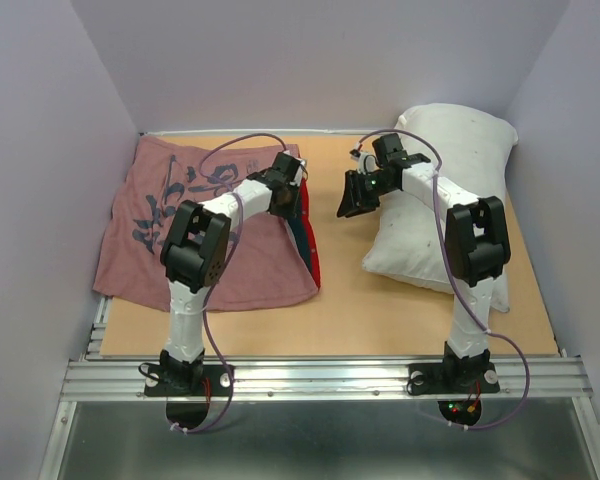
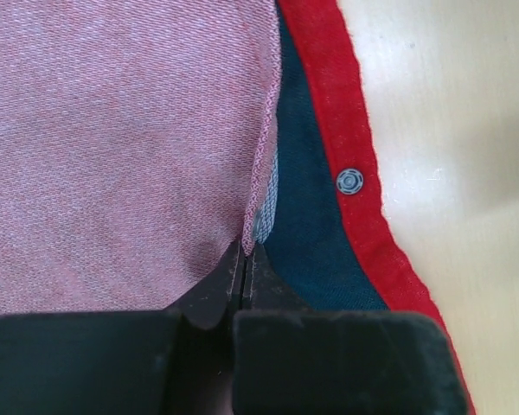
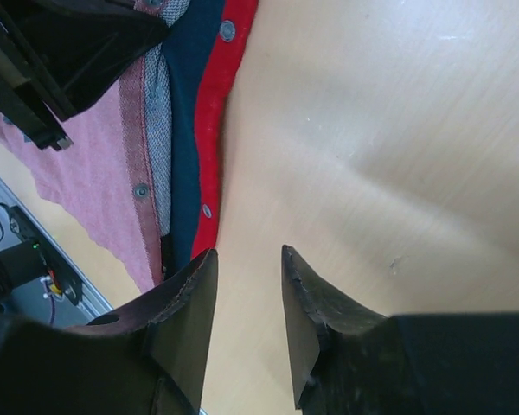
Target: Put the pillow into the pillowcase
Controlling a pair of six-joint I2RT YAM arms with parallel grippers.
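One pillow (image 1: 450, 190) I see lying far right on the desk (image 1: 340, 300), pillowcase (image 1: 180, 230) spread flat at left, my left hand (image 2: 245, 251) pinched on its pink hemmed edge, my right hand (image 3: 249, 259) hovering apart between them above bare wood.

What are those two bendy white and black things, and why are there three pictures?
They are two robot arms bolted to a table. One picture looks down from above; the other two come from little cameras on each arm's wrist. On the wooden table lies a pinkish-red cloth pillowcase with dark blue writing, and a plump white fabric pillow. Each arm ends in a two-finger gripper. The left gripper is pinched shut on the stitched edge of the pillowcase's top layer, by its opening. The right gripper is open, holding nothing, above bare table between the pillowcase and the pillow.
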